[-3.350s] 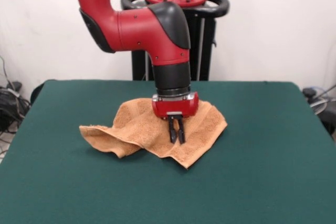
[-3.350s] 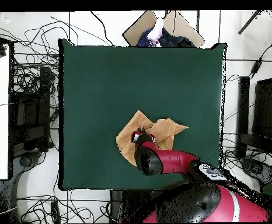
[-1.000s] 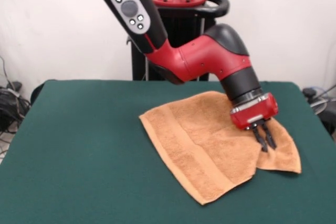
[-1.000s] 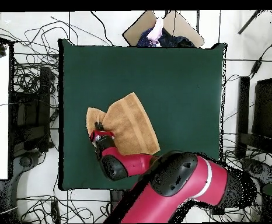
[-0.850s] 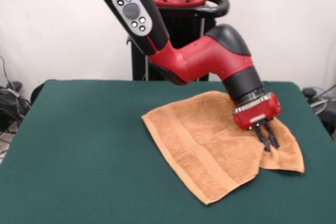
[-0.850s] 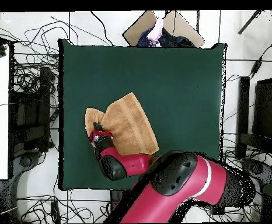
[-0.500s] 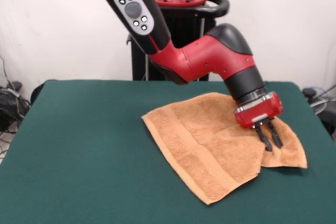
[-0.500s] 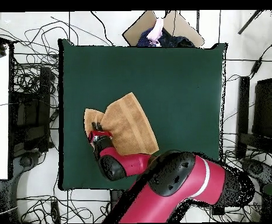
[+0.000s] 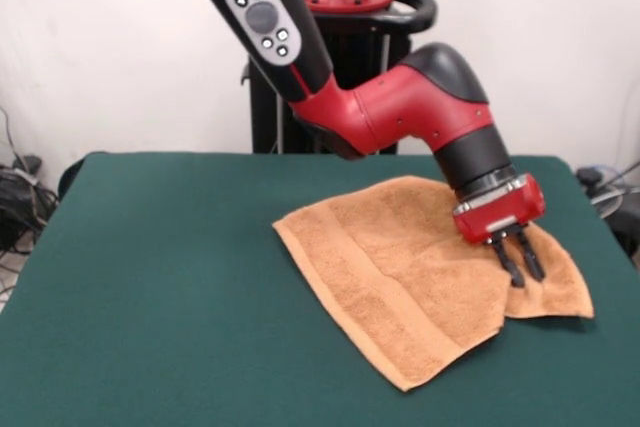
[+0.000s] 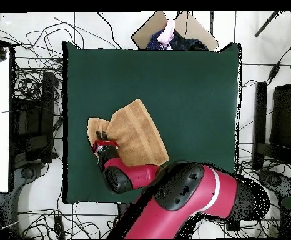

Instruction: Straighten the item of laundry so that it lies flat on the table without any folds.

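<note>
The orange-tan towel (image 9: 400, 262) lies mostly spread on the green table (image 9: 160, 287), right of centre in the front view. A woven band stripe runs along its left front hem. Its right corner lies as a separate flap (image 9: 555, 287), with a fold where the main part overlaps it. My gripper (image 9: 522, 268) comes down at a slant onto that fold, its fingers close together and pinching the cloth. In the overhead view the towel (image 10: 138, 128) lies at the table's left and the gripper (image 10: 101, 135) is at its left corner, partly hidden by the arm.
The pedestal (image 9: 340, 57) stands behind the table's far edge. The table's right edge (image 9: 605, 237) is close to the towel's corner. In the overhead view a cardboard box (image 10: 173, 31) sits beyond the far edge, and cables lie on the floor around the table.
The gripper has moved to the right in the front view, pulling the towel's corner with it. The towel has gone from crumpled at the centre to mostly spread out.
</note>
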Motion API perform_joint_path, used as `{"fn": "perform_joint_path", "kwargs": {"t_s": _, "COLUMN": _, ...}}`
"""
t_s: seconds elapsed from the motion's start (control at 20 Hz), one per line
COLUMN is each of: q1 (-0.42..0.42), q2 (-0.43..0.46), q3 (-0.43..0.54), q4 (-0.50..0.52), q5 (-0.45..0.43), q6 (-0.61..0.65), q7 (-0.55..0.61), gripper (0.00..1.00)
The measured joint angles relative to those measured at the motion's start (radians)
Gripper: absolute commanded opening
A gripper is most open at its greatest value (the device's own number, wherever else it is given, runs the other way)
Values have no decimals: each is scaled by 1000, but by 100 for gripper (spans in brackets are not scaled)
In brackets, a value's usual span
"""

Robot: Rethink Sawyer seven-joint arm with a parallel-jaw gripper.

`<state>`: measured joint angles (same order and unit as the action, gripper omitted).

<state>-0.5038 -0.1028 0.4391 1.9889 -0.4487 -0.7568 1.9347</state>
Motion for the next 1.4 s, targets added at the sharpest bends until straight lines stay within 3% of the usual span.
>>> {"fn": "perform_joint_path", "kwargs": {"t_s": 0.3, "q1": 1, "q2": -44, "q3": 0, "q4": 67, "q5": 64, "q6": 69, "q7": 0, "gripper": 100}}
{"fn": "perform_joint_path", "kwargs": {"t_s": 0.7, "q1": 1, "q2": -71, "q3": -1, "q4": 143, "q5": 70, "q6": 169, "q7": 0, "gripper": 100}}
{"fn": "perform_joint_path", "kwargs": {"t_s": 1.4, "q1": 1, "q2": -80, "q3": -5, "q4": 229, "q5": 72, "q6": 196, "q7": 0, "gripper": 100}}
